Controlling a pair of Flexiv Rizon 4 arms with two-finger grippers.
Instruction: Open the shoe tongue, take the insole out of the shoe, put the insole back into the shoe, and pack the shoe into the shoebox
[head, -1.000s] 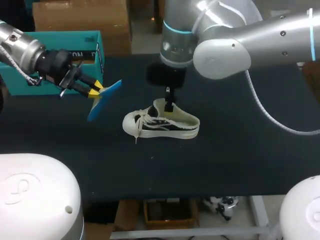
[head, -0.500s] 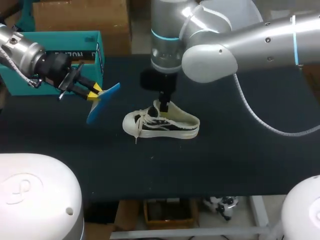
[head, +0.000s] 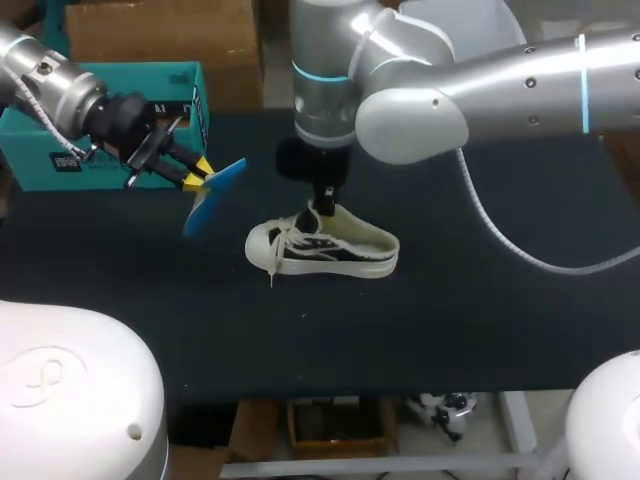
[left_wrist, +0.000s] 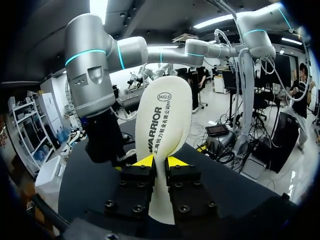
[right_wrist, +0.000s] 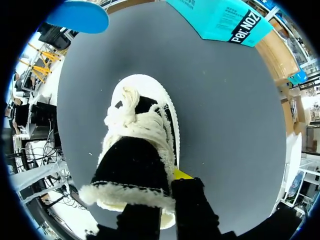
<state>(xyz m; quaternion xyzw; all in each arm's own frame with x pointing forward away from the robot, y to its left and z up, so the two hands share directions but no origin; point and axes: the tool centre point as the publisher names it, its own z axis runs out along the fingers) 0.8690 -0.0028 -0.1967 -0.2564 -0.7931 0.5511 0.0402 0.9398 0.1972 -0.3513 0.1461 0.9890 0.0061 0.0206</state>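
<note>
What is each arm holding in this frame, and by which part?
Left gripper: the insole, pinched around its middle. Right gripper: the shoe's tongue, by its fleecy top edge.

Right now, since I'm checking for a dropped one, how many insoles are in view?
1. The insole is pinched in the left tool, held to the left of the shoe. The shoe's inside is partly hidden, so another could sit there.

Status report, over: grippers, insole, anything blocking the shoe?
Left gripper shut on insole, held in the air left of shoe. Right gripper down at tongue, over the opening. Shoebox behind left gripper.
</note>
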